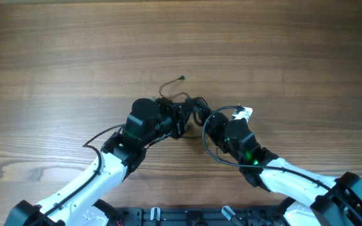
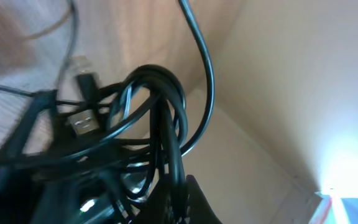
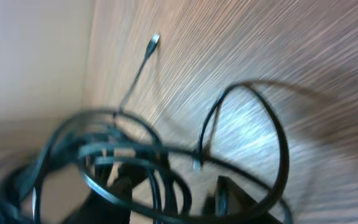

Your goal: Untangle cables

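**Holding the knot between both tools**

The cables (image 1: 193, 107) hung above the table (image 1: 55, 50), bunched between the left tool (image 1: 180, 119), clamped on the clump, and the right tool (image 1: 207, 122), part-open astride loose loops, probably so each could draw strands apart. One free tail ran far, its plug tip (image 1: 181, 78) pointing away.

Cables (image 1: 203, 133): uniform black; one plug (image 2: 84, 124) silver-grey. Bench (image 1: 55, 56): mid-brown wood, fine streaked grain. Left arm (image 1: 93, 179) and right arm (image 1: 294, 179): white links, black wrist housings. Green light (image 1: 254, 157) on right arm, apparently an indicator.
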